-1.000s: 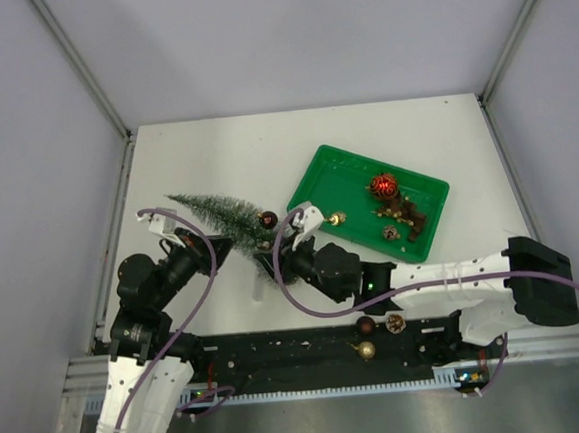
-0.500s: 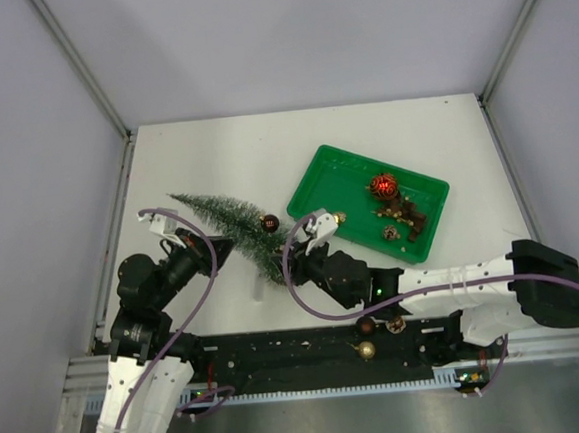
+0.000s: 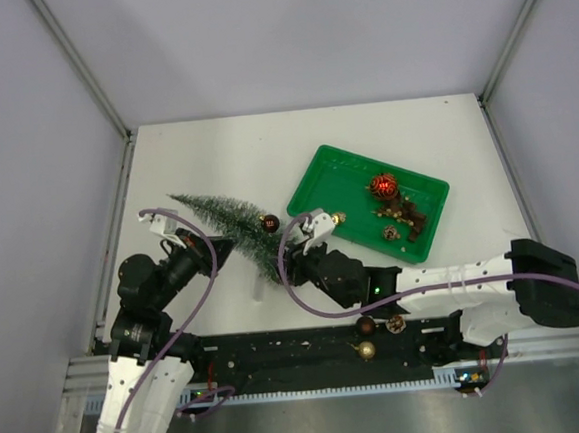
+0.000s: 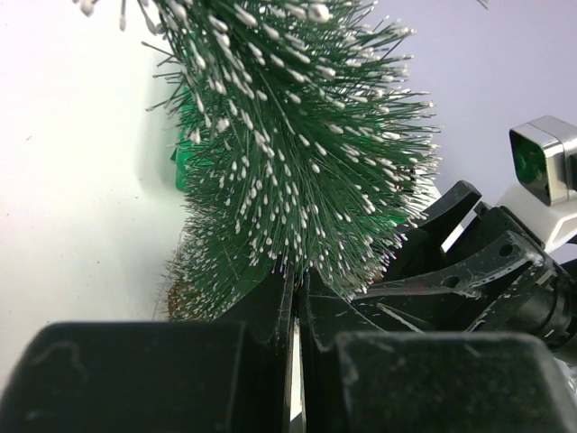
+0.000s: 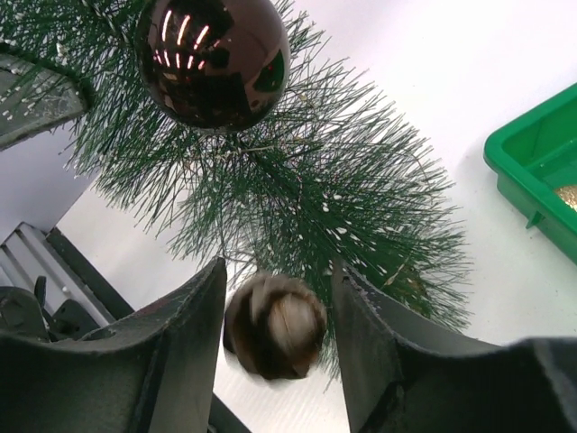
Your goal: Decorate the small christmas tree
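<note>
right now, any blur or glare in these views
Right wrist: the brown pine cone between the fingers is smeared by blur, and the glossy dark bauble carries streaky glare. Left wrist: small christmas tree bristles sharp, foreground dark. Top external: even, crisp.

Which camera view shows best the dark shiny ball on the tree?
The right wrist view: the dark shiny ball is close and large there, against the small christmas tree. The top external view shows only a small dark dot beside the tree. The left wrist view does not show it.
</note>
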